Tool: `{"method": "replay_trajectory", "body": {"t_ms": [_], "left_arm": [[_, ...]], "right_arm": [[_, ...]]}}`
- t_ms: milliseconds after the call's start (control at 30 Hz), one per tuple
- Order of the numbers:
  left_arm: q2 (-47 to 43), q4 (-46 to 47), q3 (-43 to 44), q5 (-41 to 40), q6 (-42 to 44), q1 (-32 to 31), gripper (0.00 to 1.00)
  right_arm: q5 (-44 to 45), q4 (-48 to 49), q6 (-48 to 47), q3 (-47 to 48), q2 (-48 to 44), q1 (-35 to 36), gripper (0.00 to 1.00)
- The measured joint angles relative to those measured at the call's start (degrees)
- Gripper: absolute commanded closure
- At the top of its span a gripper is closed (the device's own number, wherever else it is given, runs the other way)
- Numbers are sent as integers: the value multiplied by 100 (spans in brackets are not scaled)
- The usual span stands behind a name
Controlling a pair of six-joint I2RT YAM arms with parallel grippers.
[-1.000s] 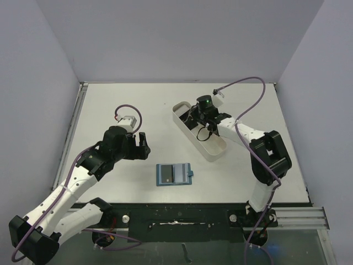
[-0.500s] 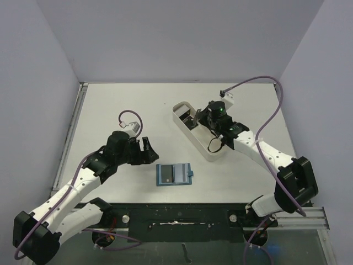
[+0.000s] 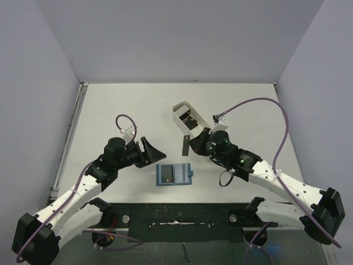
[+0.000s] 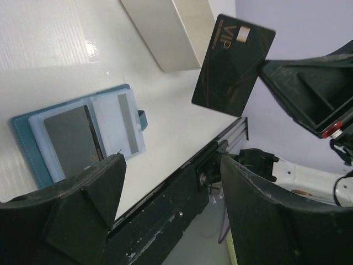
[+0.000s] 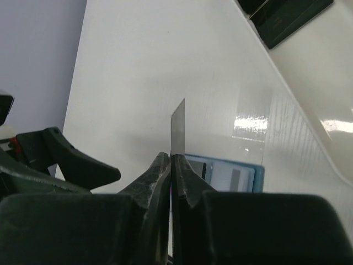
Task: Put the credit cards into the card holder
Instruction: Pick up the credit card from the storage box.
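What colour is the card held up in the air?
The card is black with faint VIP lettering; the left wrist view shows it best.

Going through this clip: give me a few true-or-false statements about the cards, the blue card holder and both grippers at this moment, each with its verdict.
1. The right gripper is shut on a black card, held on edge in the air. True.
2. The card holder is folded closed. False: it lies open flat, inside facing up.
3. The left gripper grips a card. False: it is open and empty, beside the card holder.
4. Dark cards lie in the white tray. True.
5. The black card is already tucked into the card holder. False: it is apart from the holder, between it and the white tray.
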Motion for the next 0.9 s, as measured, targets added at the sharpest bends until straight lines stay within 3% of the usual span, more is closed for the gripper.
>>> {"method": "replay_trajectory", "body": {"t_ms": [233, 533, 733, 900], "left_arm": [[-79, 1718, -828, 614, -1167, 55, 35], [302, 3355, -1056, 988, -1956, 61, 40], [476, 3786, -1073, 1134, -2131, 63, 56], [476, 3873, -1073, 1180, -2131, 63, 57]], "right_arm": [[-501, 219, 302, -658, -807, 439, 100], [-737, 745, 472, -706, -953, 828, 100], [-815, 979, 570, -745, -918, 833, 100], [-896, 1104, 654, -785, -789, 833, 100]]}}
